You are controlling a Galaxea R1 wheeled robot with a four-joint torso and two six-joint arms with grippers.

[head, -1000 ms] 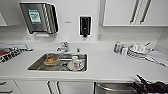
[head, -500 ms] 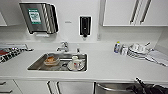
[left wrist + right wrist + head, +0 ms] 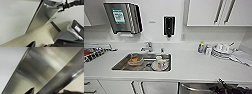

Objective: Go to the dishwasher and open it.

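The right gripper (image 3: 48, 91) sits at the bar handle (image 3: 65, 79) of the brushed stainless-steel dishwasher (image 3: 41, 68), its two dark fingertips (image 3: 30, 91) spread to either side of the bar; whether they press it I cannot tell. In the head view that gripper (image 3: 224, 86) shows dark at the dishwasher (image 3: 196, 88) under the white countertop (image 3: 196, 65), right of the steel sink (image 3: 121, 65) holding a bowl and cup. Stacked plates (image 3: 220, 51) stand further right. The left gripper (image 3: 37, 45) hangs near the beige floor (image 3: 41, 35), fingers unclear.
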